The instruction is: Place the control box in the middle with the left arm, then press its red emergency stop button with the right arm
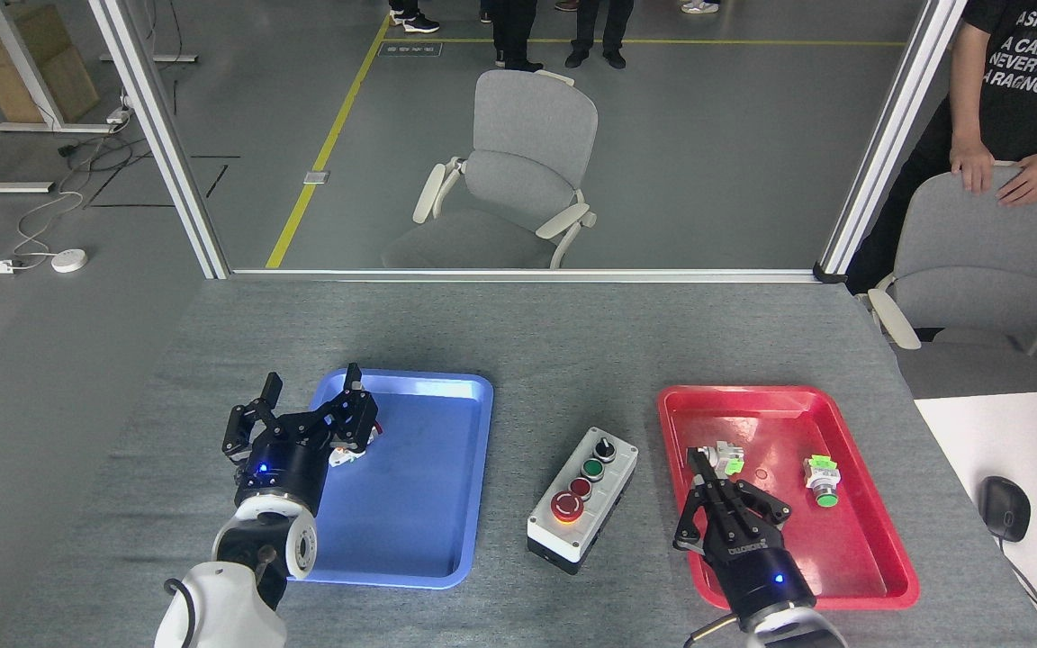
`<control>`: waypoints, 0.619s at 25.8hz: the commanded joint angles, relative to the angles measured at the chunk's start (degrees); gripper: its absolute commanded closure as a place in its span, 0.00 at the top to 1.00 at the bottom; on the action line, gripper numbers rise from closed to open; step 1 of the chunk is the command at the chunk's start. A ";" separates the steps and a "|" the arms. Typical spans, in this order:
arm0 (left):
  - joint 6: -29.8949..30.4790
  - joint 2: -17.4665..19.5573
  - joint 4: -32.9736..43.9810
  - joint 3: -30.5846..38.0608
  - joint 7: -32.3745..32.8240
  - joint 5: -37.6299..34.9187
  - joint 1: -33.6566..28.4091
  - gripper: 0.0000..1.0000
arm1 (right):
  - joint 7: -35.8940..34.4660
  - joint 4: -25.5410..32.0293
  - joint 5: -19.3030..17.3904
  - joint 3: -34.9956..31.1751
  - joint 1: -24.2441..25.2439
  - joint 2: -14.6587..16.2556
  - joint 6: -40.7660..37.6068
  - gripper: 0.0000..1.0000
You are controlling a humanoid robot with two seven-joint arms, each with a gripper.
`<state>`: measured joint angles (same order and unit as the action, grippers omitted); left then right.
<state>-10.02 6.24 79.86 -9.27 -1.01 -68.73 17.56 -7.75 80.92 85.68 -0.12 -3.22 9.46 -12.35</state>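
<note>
Grey felt table [518, 333], concrete floor with a yellow line behind. Left of the control box [582, 500]: blue tray [446, 540], left gripper [310, 405] over its left edge, jaws spread wide, holding nothing. Control box on bare felt between the trays, red emergency stop button [566, 507] at its near end. Right of the box: red tray [879, 549], right gripper [697, 466] over it, jaws closed, empty. Grey chair [518, 171] beyond the table.

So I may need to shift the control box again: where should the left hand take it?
Grip the control box across its narrow width at mid-length, coming from above. It lies flat and long, tilted on the table, so the long sides offer parallel faces; the buttons on top are best left clear.
</note>
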 commanded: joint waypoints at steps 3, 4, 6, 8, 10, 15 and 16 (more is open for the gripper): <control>0.01 0.00 0.03 0.04 0.05 0.00 0.02 0.99 | 0.46 2.66 -4.38 -9.90 2.78 4.17 0.92 0.83; 0.01 0.00 0.03 0.04 0.05 0.00 0.02 0.99 | 0.46 2.84 -5.35 -10.96 2.87 4.69 1.28 0.95; 0.01 0.09 0.03 0.04 0.05 0.00 0.02 0.99 | 0.46 3.71 -6.14 -12.45 2.87 5.31 2.15 0.98; 0.01 0.09 0.03 0.04 0.05 0.00 0.02 0.99 | 0.46 3.80 -6.23 -13.68 2.87 5.40 3.21 0.98; 0.01 0.09 0.03 0.04 0.05 0.00 0.02 0.99 | 0.37 3.80 -6.23 -13.94 2.87 5.48 3.56 0.98; 0.01 0.09 0.03 0.48 0.05 0.09 -0.07 0.99 | 0.11 4.68 -6.23 -13.86 3.04 5.40 3.47 0.98; 0.01 0.09 0.03 0.48 0.05 0.00 0.02 0.99 | 0.02 4.86 -6.23 -13.86 3.04 5.40 3.47 0.98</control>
<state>-10.02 6.33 79.89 -8.89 -0.95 -68.73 17.52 -7.44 85.22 79.49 -13.89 -0.24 14.84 -8.90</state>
